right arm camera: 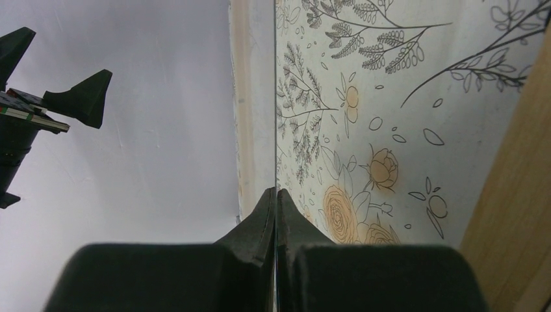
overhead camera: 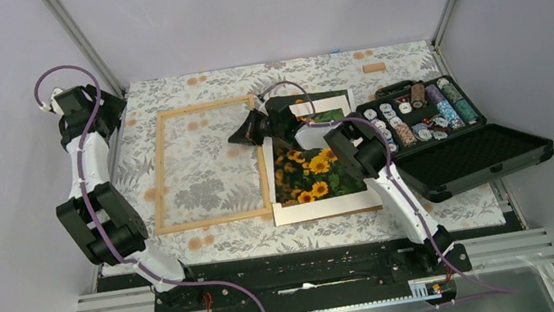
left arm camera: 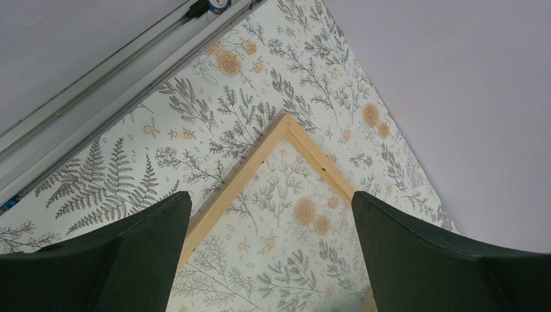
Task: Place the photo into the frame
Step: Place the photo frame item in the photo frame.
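Note:
The light-wood frame (overhead camera: 160,173) lies flat left of centre, and its far left corner (left arm camera: 286,123) shows beside my left gripper (left arm camera: 273,214). That gripper (overhead camera: 102,107) hangs open and empty to the left of the corner. My right gripper (overhead camera: 239,135) is at the frame's right bar (right arm camera: 513,214). It (right arm camera: 275,192) is shut on the edge of a thin clear pane (right arm camera: 275,97), seen edge-on just above the cloth. The sunflower photo (overhead camera: 311,174) lies on a white mat (overhead camera: 323,207) right of the frame. The right arm covers part of the photo.
An open black case (overhead camera: 472,156) with poker chips stands at the right. A small wooden block (overhead camera: 374,68) sits near the back edge. Grey walls close in left, right and behind. The left arm's open fingers (right arm camera: 78,97) show in the right wrist view.

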`<move>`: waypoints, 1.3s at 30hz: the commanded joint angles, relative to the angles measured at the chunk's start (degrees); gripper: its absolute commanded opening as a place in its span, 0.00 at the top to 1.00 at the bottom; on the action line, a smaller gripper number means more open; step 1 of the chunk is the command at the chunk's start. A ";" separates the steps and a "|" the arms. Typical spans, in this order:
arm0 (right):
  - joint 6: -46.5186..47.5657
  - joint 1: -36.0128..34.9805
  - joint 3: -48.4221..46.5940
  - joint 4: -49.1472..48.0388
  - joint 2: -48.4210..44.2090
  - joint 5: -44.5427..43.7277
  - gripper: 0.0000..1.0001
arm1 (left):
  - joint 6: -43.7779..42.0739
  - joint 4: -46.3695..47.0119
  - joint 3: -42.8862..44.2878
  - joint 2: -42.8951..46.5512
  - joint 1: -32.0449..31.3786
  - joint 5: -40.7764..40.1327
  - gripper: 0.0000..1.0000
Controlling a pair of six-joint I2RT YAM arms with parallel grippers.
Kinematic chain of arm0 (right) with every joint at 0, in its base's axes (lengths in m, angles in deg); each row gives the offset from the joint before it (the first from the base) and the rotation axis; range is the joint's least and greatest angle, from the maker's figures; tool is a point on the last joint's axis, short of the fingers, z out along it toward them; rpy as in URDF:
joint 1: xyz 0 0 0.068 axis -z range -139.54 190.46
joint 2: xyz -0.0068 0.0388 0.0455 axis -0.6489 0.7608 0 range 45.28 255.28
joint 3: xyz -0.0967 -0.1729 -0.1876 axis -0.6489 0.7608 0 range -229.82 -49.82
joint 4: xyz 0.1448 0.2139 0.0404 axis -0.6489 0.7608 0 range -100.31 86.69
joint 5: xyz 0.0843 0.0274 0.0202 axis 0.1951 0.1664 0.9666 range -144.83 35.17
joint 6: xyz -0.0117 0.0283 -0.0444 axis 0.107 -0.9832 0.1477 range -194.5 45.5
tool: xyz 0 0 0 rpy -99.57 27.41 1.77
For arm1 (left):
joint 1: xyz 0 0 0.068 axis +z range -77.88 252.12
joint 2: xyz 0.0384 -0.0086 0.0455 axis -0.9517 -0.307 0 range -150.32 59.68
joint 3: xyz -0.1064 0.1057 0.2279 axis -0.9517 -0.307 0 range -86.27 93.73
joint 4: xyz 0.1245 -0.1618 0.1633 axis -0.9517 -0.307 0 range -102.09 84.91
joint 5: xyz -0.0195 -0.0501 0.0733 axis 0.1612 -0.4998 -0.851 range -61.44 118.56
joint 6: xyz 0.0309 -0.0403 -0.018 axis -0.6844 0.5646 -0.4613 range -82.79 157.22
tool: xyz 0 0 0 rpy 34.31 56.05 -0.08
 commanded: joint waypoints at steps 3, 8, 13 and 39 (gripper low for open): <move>2.99 0.77 -0.79 0.73 -6.10 -1.94 1.00 | 0.53 1.85 1.31 -0.59 -0.13 0.72 0.01; 3.64 0.82 -1.72 1.65 -6.02 -1.99 1.00 | 0.58 1.85 1.32 -0.97 -0.33 0.91 0.01; 3.33 0.81 -1.00 1.41 -5.93 -1.70 1.00 | 0.61 1.89 1.33 -1.31 -0.42 1.09 0.01; 5.30 1.15 0.74 2.05 -7.22 -2.18 1.00 | 0.66 1.86 1.30 -1.20 -0.48 1.21 0.01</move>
